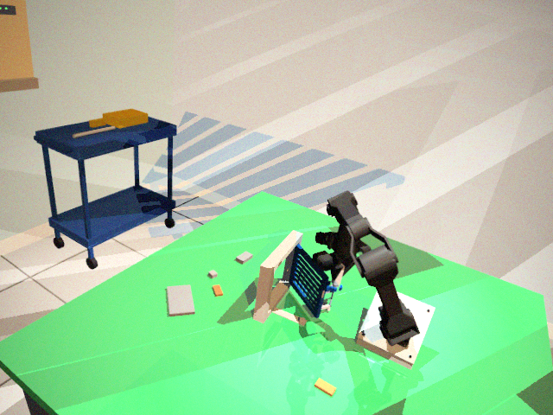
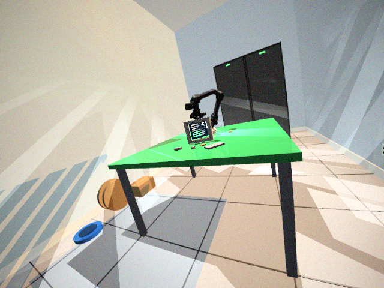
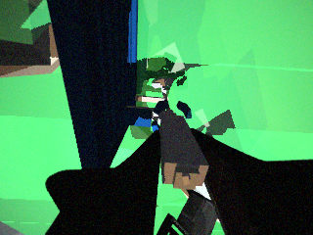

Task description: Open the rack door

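Note:
The rack's pale frame (image 1: 263,290) (image 2: 186,134) stands on the green table. Its dark blue slatted door (image 1: 308,282) (image 3: 98,73) stands out from the frame at a wide angle, on the arm's side; I cannot tell the exact angle. My gripper (image 1: 333,289) (image 3: 173,133) reaches down beside the door's free edge. It is shut on the upright handle (image 3: 182,144), a dark bar with a brown end between the black fingers. Blue parts of the handle mount show beside the door edge in the top view. How far the handle is turned is unclear.
A flat grey plate (image 1: 180,300) (image 2: 214,145), an orange block (image 1: 217,290), and two small grey blocks (image 1: 244,257) (image 1: 212,273) lie left of the frame. A yellow-orange block (image 1: 325,386) lies nearer the top camera. The arm's white base plate (image 1: 419,312) is right of the door.

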You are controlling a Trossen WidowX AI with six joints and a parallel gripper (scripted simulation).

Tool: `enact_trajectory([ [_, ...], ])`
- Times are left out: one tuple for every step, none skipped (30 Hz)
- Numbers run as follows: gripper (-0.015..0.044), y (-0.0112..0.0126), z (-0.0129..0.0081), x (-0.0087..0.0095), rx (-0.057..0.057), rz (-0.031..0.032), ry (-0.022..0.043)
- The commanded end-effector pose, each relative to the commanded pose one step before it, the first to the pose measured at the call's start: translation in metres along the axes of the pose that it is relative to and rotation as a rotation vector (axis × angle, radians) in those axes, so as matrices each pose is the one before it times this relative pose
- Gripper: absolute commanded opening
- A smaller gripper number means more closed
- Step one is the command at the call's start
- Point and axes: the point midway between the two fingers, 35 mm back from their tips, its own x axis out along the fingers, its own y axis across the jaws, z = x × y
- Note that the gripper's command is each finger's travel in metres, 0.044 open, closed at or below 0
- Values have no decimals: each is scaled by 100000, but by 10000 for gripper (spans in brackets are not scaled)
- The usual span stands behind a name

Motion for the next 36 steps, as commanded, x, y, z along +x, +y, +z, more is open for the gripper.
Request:
enact_trajectory([
  [17,-798,229,-12,-7432,53,-419],
  [17,-255,33,-1,-1628,-14,-6],
  [17,-256,26,0,-1628,-12,-5],
  [17,-245,36,-2,-1566,-16,-7],
  [17,-246,30,-1,-1569,-14,-6],
  [17,-247,24,0,-1569,-13,-5],
  [17,-242,37,-3,-1551,-17,-7],
  [17,-245,31,-2,-1567,-16,-6],
  [17,-246,26,-1,-1567,-15,-5],
  [17,-239,36,-2,-1536,-16,-6],
  [17,-244,31,-1,-1560,-15,-6],
  [17,-245,25,0,-1560,-14,-5],
  [17,-237,38,-4,-1525,-17,-6],
  [17,-244,33,-3,-1563,-17,-6],
  [17,-245,28,-1,-1563,-16,-5],
  [17,-270,43,-4,-1738,-20,-7],
  [17,-279,37,-2,-1787,-19,-6],
  [17,-281,30,-1,-1788,-18,-6],
  [17,-267,42,-4,-1716,-20,-6],
  [17,-269,36,-2,-1719,-19,-6],
  [17,-270,29,0,-1720,-18,-5],
  [17,-263,43,-4,-1696,-20,-6],
  [17,-268,37,-2,-1719,-19,-5],
  [17,-269,30,-1,-1720,-19,-5],
  [17,-261,43,-4,-1683,-20,-5],
  [17,-266,37,-3,-1710,-20,-5],
  [17,-268,31,-1,-1711,-19,-5],
  [17,-259,43,-5,-1676,-20,-5],
  [17,-264,37,-3,-1699,-20,-5],
  [17,-266,31,-1,-1699,-20,-4],
  [17,-258,43,-5,-1669,-20,-5],
  [17,-263,38,-3,-1692,-20,-4],
  [17,-264,31,-1,-1692,-20,-4],
  [17,-257,43,-5,-1664,-20,-4],
  [17,-262,38,-3,-1686,-20,-4],
  [17,-263,32,-1,-1686,-20,-4],
])
